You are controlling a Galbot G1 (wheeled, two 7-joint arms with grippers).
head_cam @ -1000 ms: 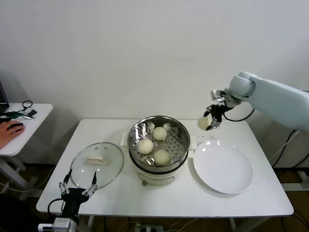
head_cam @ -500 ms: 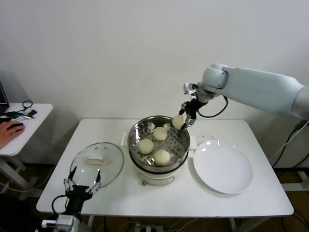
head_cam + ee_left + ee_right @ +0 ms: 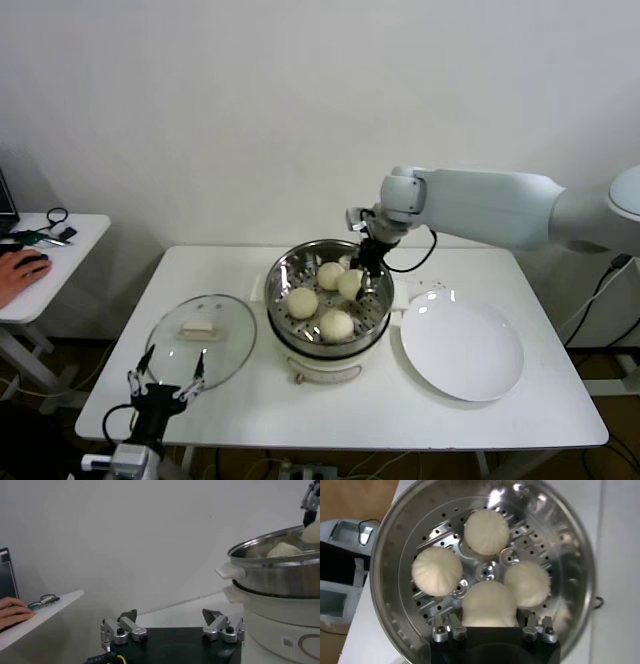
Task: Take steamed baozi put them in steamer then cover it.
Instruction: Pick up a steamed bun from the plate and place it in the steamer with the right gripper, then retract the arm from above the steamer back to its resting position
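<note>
Your right gripper [image 3: 352, 280] is over the steamer [image 3: 287, 325], its fingers [image 3: 451, 629] pinching the fourth baozi [image 3: 488, 604] from either side; from the left wrist view that bun still hangs well above the perforated floor, near the height of the rim. Below it lie the other three baozi: one [image 3: 486, 531] across the pot, one [image 3: 437, 571] to one side and one [image 3: 527, 583] to the other, the last seeming to touch the held bun in the right wrist view; I judge the loading all but done, with only the lowering and letting go left. The white plate [image 3: 461, 349] beside the steamer on the robot's right has no bun on it.

What remains is the cover [image 3: 201, 340]; it lies flat on the table [image 3: 500, 425] to the left of the steamer, well apart from it, its cream handle up. Your left gripper [image 3: 163, 387] waits at the near table edge just before that lid, fingers spread wide and holding nothing; I expect the covering to fall to it.

Hard to see: the head view hides the fingertips behind the bun; the left wrist view shows the steamer only from the side, with buns and a fingertip of the right gripper at its rim; a person's hand [image 3: 20, 270] rests on a side desk, cut off at the edge.
</note>
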